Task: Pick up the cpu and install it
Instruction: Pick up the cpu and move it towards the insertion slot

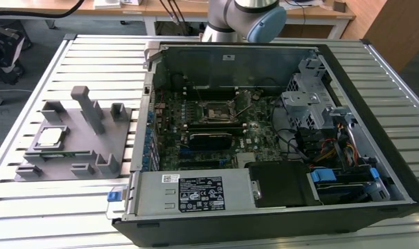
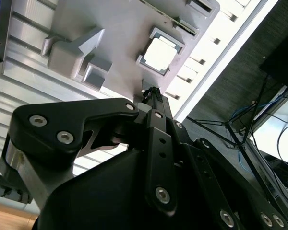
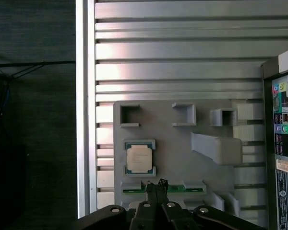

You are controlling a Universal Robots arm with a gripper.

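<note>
- a ribbed pale metal table (image 1: 57,207) with bright glare across its slats.
- dark grey floor (image 1: 36,57) around it.
- a light wooden desk (image 1: 150,8) along the back.
- a wooden panel (image 1: 393,26) at the exterior view's right.

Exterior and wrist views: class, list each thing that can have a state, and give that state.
cpu, lying flat in its fixture recess, not gripped.
hand, shut, empty, over the fixture's edge near the cpu.
case, side panel off, inside exposed.
memory stick, held in fixture slots.
</note>
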